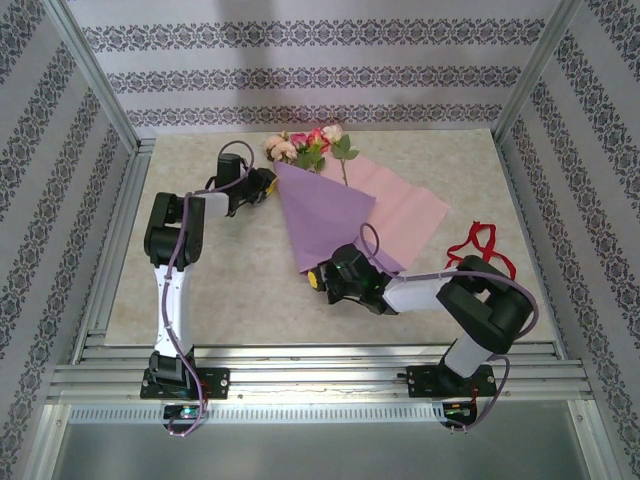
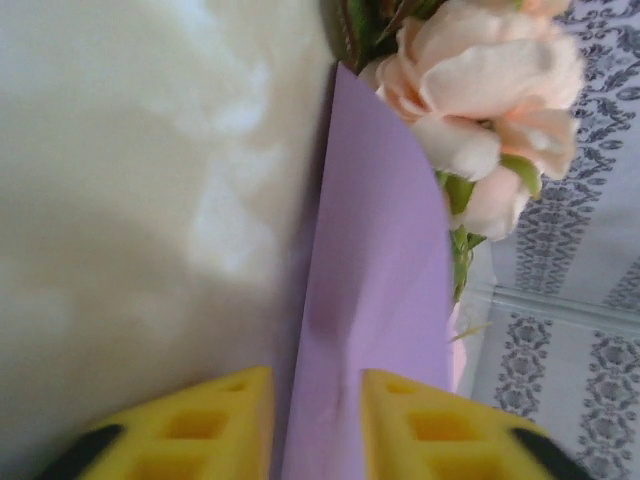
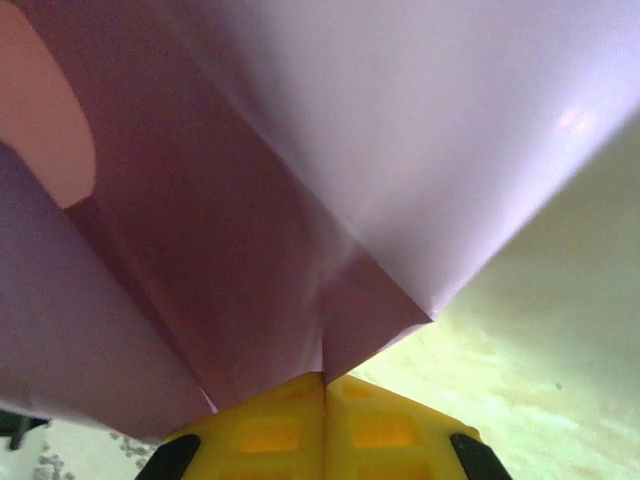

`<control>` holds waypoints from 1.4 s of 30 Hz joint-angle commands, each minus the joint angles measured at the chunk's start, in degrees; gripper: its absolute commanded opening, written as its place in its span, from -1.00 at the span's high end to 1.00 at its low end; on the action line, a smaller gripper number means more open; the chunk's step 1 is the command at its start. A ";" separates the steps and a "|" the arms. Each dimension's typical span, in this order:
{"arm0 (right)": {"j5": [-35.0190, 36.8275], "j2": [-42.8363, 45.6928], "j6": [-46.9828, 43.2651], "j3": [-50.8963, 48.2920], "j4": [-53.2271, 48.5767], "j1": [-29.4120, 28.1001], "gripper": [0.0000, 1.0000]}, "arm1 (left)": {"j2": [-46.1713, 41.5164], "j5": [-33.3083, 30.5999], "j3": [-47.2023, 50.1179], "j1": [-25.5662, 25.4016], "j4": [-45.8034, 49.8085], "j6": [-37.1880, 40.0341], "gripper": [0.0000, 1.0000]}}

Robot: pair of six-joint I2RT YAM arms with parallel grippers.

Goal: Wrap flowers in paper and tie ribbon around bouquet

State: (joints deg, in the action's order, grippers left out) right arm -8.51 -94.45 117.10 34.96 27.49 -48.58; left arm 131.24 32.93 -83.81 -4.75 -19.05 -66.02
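Wrapping is the step now. The paper (image 1: 320, 215) is folded part way over the flowers (image 1: 310, 145), and its pink side lies flat to the right. The right claw (image 3: 325, 385) is shut tight on the paper's near corner. The left claw (image 2: 315, 385) is apart, with the paper's edge in the gap. Paper and flowers lie mid bench (image 1: 250, 300), long way running near to far, heads pointing at the back wall. Next, I think, the paper must roll over the pink side. The ribbon (image 1: 480, 245) lies apart at the right.
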 commanded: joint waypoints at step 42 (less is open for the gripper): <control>-16.82 11.35 -37.32 -1.03 -38.08 43.53 0.49 | -28.12 -6.15 33.40 -29.79 15.27 -0.70 0.76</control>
State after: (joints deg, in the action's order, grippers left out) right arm -24.95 -81.95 78.81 33.63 -12.45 -4.64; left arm 103.83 27.79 -51.46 -33.76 -2.37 -66.43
